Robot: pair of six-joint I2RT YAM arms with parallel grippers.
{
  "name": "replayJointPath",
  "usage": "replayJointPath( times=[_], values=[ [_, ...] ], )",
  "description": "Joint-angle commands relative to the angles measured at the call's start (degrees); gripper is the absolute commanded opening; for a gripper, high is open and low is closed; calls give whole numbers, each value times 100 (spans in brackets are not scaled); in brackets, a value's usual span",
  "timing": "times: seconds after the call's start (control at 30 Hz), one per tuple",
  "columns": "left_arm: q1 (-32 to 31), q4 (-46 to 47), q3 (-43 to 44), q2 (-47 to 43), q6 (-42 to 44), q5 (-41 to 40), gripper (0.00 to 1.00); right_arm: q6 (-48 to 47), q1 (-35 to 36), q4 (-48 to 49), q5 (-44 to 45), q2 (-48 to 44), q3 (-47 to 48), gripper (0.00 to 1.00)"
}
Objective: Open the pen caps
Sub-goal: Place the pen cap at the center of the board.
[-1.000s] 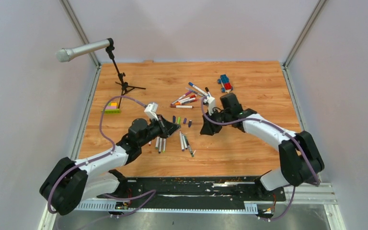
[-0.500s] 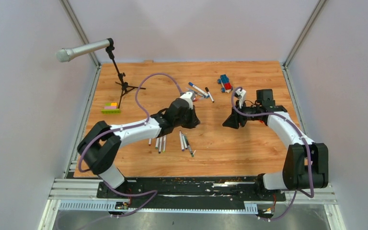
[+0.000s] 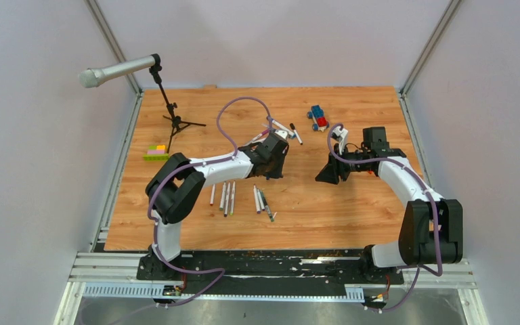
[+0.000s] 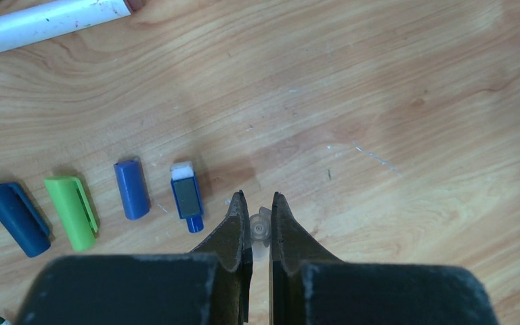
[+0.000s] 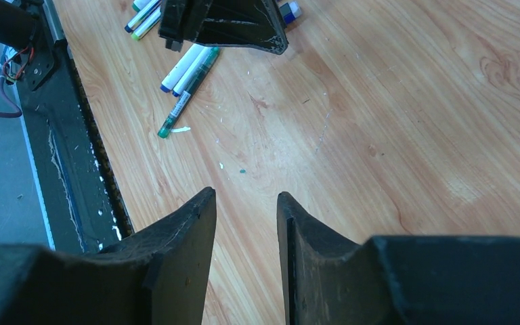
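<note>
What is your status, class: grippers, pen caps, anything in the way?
Left gripper shut on small pale translucent plastic cap. Right gripper open, empty. Green cylindrical plastic cap loose alongside. No obstruction seen.

no text legible anywhere, pens (image 3: 227, 200) too small to read, pen caps (image 4: 72, 211) plain
</note>
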Motion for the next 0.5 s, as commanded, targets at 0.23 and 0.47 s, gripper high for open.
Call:
replayJointPath(
  times=[0.23,0.47],
  values=[
    [-33,-651,800,613,432,-218,7,-213,-35,-64,-206,111,245,40],
    [-32,-750,956,754,487,-248,14,-224,-33,-98,-210,162,272,40]
  ],
)
